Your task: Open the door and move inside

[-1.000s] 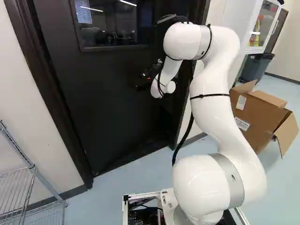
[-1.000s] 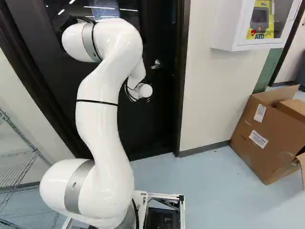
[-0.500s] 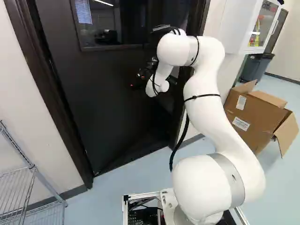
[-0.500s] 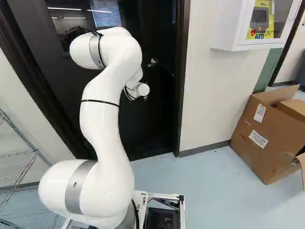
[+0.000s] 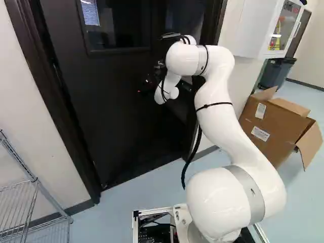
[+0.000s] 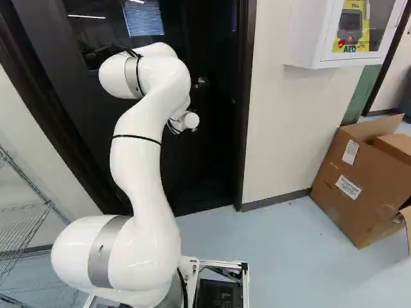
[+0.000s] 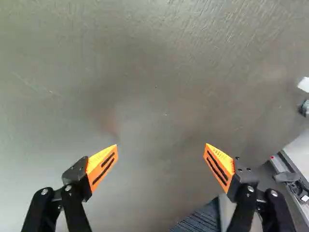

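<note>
Your pincer (image 5: 149,82) at the partly open door (image 5: 119,101).
Fingers (image 7: 102,167) spread wide, nothing gripped; door surface lies ahead of you.

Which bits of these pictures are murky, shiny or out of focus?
Left base view: the door sinks into near-black, while glossy highlights show on the white arm; right base view: bright streaks and blinds show in the window; wrist view: the pincer has crisp orange pads, but the grey surface ahead carries soft, hazy patches.

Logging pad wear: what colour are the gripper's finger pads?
Orange, with dark slots; the wrist view shows the pads best.
</note>
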Controlling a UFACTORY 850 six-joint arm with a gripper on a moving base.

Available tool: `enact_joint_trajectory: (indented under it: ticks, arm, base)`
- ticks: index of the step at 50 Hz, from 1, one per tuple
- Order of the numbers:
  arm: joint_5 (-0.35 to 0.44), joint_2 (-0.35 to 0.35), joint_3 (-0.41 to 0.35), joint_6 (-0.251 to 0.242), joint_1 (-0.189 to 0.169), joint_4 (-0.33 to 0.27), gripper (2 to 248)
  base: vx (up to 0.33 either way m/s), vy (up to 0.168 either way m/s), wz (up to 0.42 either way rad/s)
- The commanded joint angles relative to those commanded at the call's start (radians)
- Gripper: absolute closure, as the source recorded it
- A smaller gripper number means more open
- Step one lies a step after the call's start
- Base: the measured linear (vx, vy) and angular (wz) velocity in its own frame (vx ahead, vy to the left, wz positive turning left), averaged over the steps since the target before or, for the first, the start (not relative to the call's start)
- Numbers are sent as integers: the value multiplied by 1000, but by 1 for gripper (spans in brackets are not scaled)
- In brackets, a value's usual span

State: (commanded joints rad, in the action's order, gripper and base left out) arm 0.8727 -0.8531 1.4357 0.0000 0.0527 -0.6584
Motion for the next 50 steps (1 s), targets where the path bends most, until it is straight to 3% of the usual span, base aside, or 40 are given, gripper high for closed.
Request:
enact_joint_trajectory:
  ticks: [50]
  arm:
    - [0,231,-330,0,-44,83,3]
  base:
    - [0,0,0]
